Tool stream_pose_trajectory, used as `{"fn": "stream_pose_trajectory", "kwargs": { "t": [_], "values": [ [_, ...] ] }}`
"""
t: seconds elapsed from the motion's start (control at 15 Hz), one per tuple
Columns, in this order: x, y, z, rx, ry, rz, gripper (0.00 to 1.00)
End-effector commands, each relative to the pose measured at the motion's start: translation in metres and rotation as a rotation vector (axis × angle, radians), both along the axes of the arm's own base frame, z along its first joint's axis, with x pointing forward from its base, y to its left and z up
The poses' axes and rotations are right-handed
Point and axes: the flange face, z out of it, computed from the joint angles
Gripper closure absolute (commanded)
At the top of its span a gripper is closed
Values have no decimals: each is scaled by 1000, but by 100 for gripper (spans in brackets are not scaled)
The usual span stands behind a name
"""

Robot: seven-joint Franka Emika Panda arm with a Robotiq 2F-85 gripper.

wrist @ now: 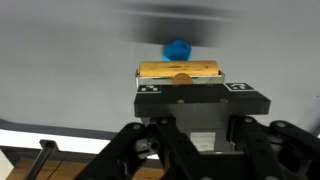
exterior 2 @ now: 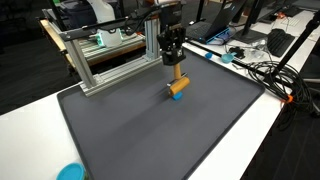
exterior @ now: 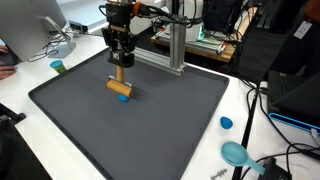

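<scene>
- The claw hangs over the far half of the dark mat on the white bench. Its fingers are drawn in close on the upper end of a wooden roller's handle, which stands upright in the grip
- The roller's round barrel lies flat at 6 o'clock from the claw in both exterior views, straight under the handle. The handle's lower end is joined to the barrel
- In an exterior view the barrel's long axis runs from about 10 to 4 o'clock. In the wrist view the barrel runs 9 to 3 o'clock, square across the picture
- In the wrist view the round end of the handle sits near the middle of the barrel's length, against its near edge
- A small blue piece sits just beside the barrel at its 5 o'clock in an exterior view, and at its 12 o'clock in the wrist view. Whether the barrel rests on it or only touches it cannot be told
- A metal frame stands along the mat's far edge, and a blue cap and a teal disc lie well apart from the claw, off the mat
</scene>
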Motion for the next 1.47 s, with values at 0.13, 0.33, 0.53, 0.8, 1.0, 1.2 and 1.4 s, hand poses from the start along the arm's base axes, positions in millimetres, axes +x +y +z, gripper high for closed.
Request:
{"fn": "stream_pose_trajectory", "kwargs": {
  "t": [0.13, 0.33, 0.53, 0.8, 1.0, 1.2, 1.4],
  "values": [
    [1, -4, -17, -32, 48, 0, 78],
    [1, 2, -21, -23, 62, 19, 78],
    [0, 5, -27, -28, 82, 29, 78],
    [1, 4, -44, -34, 109, 26, 78],
    [3, 4, -55, -42, 131, 19, 78],
    [4, 2, -62, -71, 180, 23, 78],
    [6, 2, -61, -100, 225, 31, 78]
  ]
}}
